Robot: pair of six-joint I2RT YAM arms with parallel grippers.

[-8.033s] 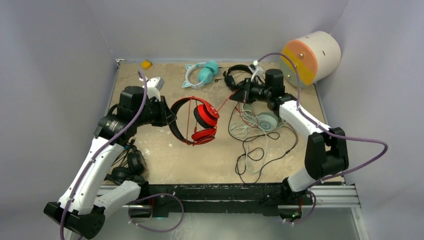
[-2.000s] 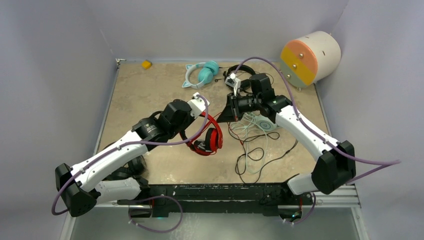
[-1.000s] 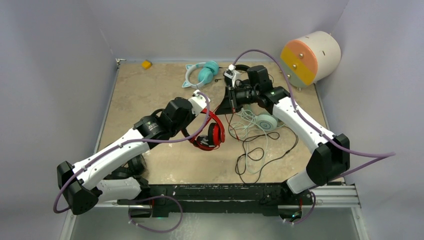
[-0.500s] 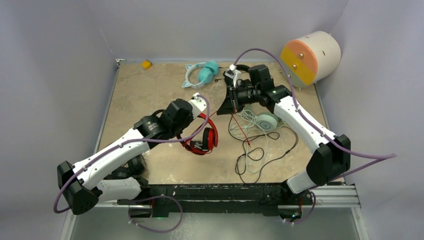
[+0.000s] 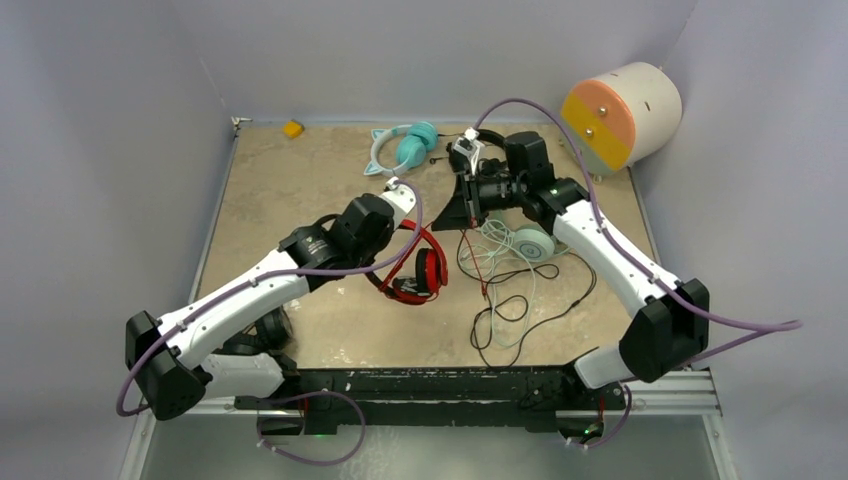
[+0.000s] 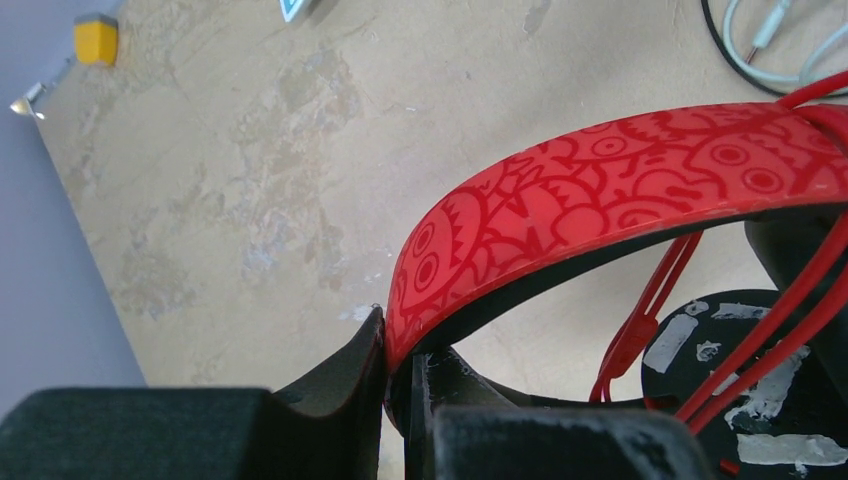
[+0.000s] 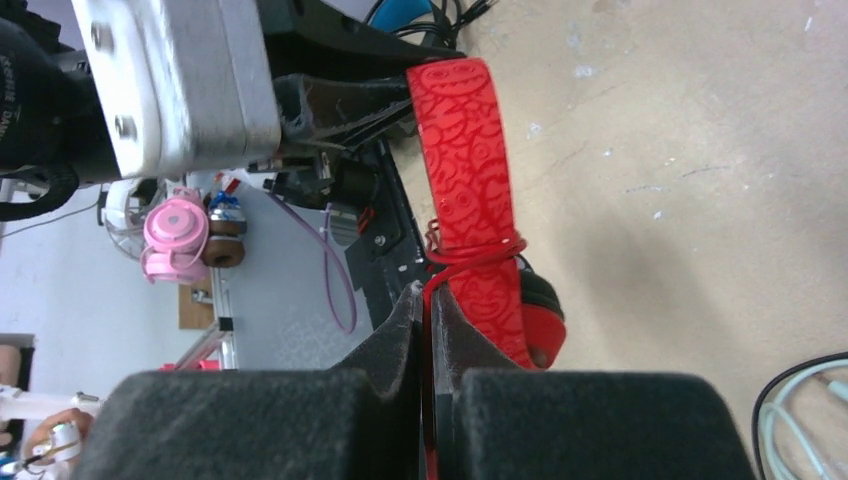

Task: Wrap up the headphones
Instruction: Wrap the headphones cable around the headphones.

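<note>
The red headphones [image 5: 418, 268] hang over the middle of the table. My left gripper [image 5: 396, 232] is shut on their patterned red headband [image 6: 620, 180], near its middle. The thin red cable [image 6: 800, 310] is looped around the band [image 7: 465, 170]. My right gripper [image 7: 425, 300] is shut on that cable just right of the headphones, and it also shows from above [image 5: 452, 214]. More headphones lie around: a teal cat-eared pair [image 5: 405, 147], a mint-green pair [image 5: 530, 243], a black pair [image 5: 487, 139] partly behind the right arm, and a black pair [image 5: 262, 328] by the left base.
A tangle of black and pale cables [image 5: 505, 295] spreads under the right arm. A cream drum with an orange face [image 5: 620, 115] sits at the back right. A small yellow block [image 5: 292, 128] lies at the back left corner.
My left gripper has carried the red headphones slightly right and down. My right gripper has moved higher and closed on the red cable again.
</note>
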